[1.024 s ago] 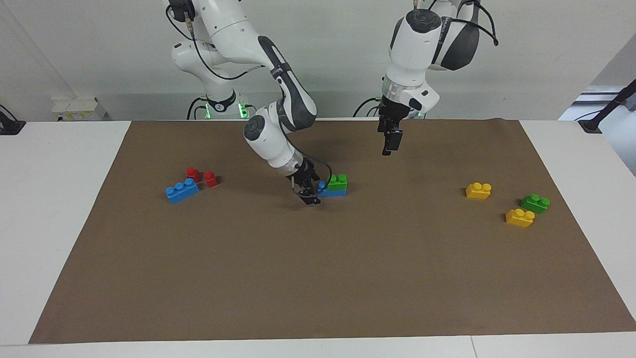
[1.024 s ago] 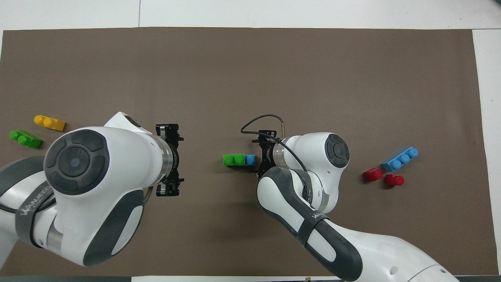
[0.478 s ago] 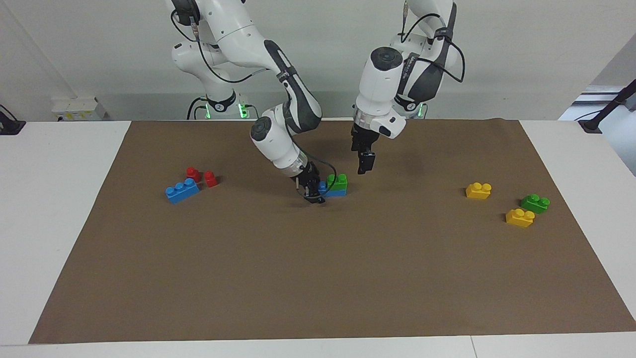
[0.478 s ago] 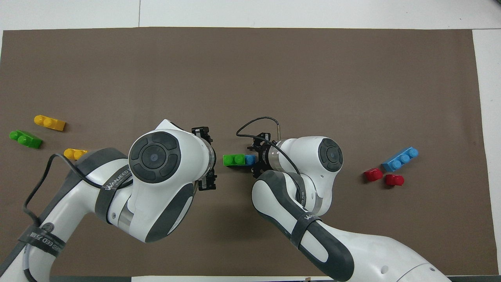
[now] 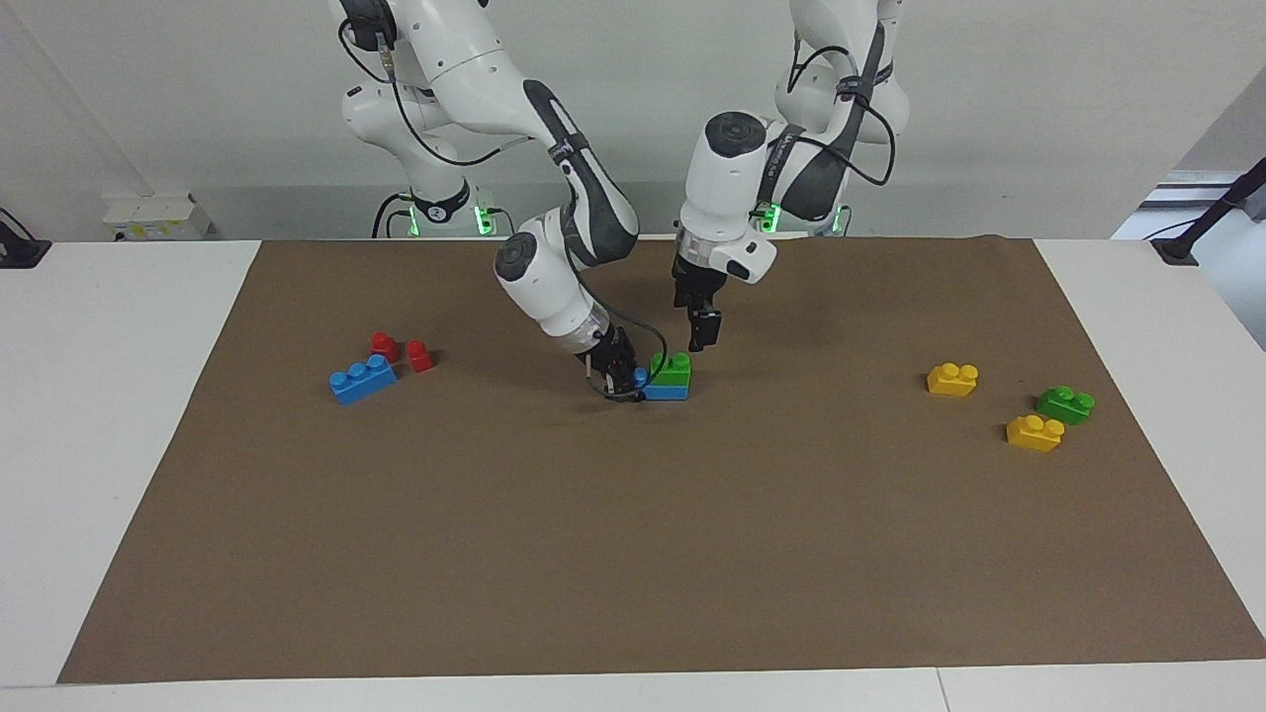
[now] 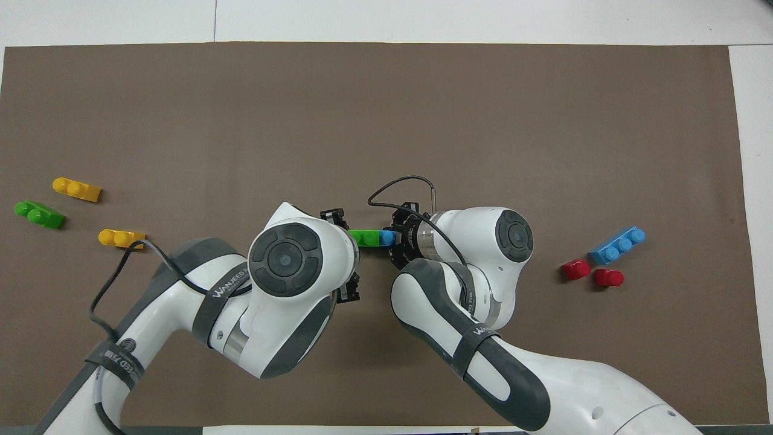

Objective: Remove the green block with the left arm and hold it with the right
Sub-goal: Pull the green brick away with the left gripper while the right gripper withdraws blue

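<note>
A green block (image 5: 676,369) sits stacked on a blue brick (image 5: 665,391) in the middle of the brown mat; in the overhead view the green block (image 6: 362,237) shows beside the blue brick's bare stud (image 6: 386,237). My right gripper (image 5: 618,381) is low at the mat, at the blue brick's bare end, and touches or nearly touches it; it also shows in the overhead view (image 6: 395,241). My left gripper (image 5: 700,331) hangs just above the green block, pointing down, apart from it. In the overhead view its wrist covers part of the block.
A second green block (image 5: 1065,403) and two yellow bricks (image 5: 952,379) (image 5: 1035,433) lie toward the left arm's end of the mat. A longer blue brick (image 5: 362,379) and two red pieces (image 5: 385,345) (image 5: 419,355) lie toward the right arm's end.
My left gripper has swung in toward the stacked bricks and come down to just above the green block. My right gripper has edged up against the blue brick's end.
</note>
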